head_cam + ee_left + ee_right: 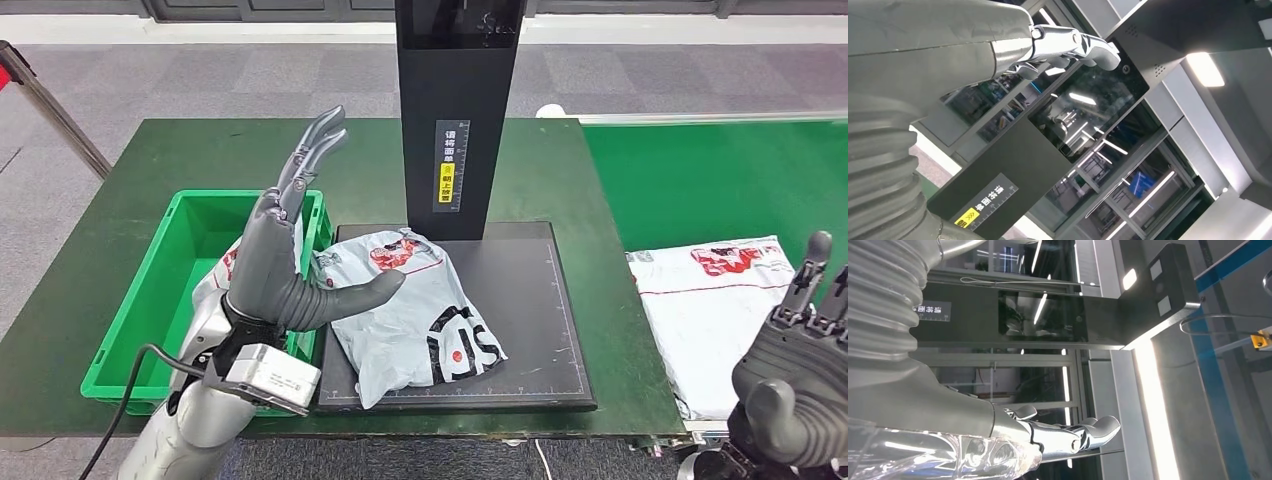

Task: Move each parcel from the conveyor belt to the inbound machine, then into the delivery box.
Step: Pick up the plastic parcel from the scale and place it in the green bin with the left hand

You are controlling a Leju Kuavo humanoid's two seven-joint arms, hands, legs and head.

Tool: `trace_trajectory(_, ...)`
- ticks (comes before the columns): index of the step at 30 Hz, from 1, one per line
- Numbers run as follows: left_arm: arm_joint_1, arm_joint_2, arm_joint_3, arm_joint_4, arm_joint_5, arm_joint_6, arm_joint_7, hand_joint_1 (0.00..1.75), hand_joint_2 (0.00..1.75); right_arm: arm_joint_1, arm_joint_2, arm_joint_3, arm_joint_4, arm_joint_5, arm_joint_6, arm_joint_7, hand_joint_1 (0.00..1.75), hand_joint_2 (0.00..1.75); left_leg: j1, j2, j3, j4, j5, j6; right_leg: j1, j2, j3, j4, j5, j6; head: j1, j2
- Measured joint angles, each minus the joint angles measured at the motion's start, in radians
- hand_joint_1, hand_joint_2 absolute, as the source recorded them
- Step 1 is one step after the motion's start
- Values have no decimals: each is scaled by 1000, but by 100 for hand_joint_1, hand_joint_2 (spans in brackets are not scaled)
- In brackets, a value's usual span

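Left hand (275,265) fingers (312,148) spread, holding nothing

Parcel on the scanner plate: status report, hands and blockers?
Left hand open, raised beside grey parcel on black plate. Right hand open, low. Second parcel waits on belt. Green bin partly obstructed.

Three grey plastic mailer parcels with red and black print: one (415,315) on the single black flat scanner plate (545,300), one (712,315) on the single green conveyor belt (720,180), one in the green crate. One green plastic crate (160,300). One green-topped table (200,155). Two robot hands, left (290,255) and right (800,370).
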Motion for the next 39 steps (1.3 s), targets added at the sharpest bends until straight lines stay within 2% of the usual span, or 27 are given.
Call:
trace_trajectory(11,-4,0,-1,17,0,-1,0,0,175,0,-4,0,4,0,0,0,0,175,0,0,0,0,0,0,0,0,0,0,0,0,0,0)
trace_trajectory(17,-11,-6,-11,39,24,-82,3,0,175,-3,-5,0,4,36,-37,0,0,175,0,0,0,0,0,0,0,0,0,0,0,0,0,0)
trace_trajectory(20,-28,-14,-31,79,51,-118,-10,0,175,-2,-5,1,3,55,-90,0,0,44,0,0,0,0,0,0,0,0,0,0,0,0,0,0)
trace_trajectory(21,-33,-17,-37,93,60,-125,-16,0,175,0,-5,2,2,62,-106,0,0,44,0,0,0,0,0,0,0,0,0,0,0,0,0,0)
trace_trajectory(24,-55,-26,-61,143,86,-152,-40,0,175,6,4,14,-2,99,-152,1,0,175,0,-1,0,0,0,0,0,0,0,0,0,0,0,0)
trace_trajectory(27,-108,-25,-128,215,95,-269,-69,0,175,3,14,45,7,100,-175,7,0,175,0,-1,-1,0,0,0,0,-1,1,0,0,0,0,0)
trace_trajectory(30,-140,-18,-231,303,68,-397,-137,0,175,-34,14,84,53,88,-194,3,0,175,0,1,1,0,0,0,-1,1,1,0,0,0,0,0)
trace_trajectory(33,-144,-15,-295,363,55,-409,-175,0,175,-59,15,111,87,93,-208,2,0,175,-1,1,0,0,0,0,-1,1,1,0,1,1,0,0)
trace_trajectory(39,-155,-4,-336,409,31,-395,-163,0,175,-91,16,162,124,107,-244,1,0,175,0,0,0,0,0,0,0,1,1,0,1,1,0,0)
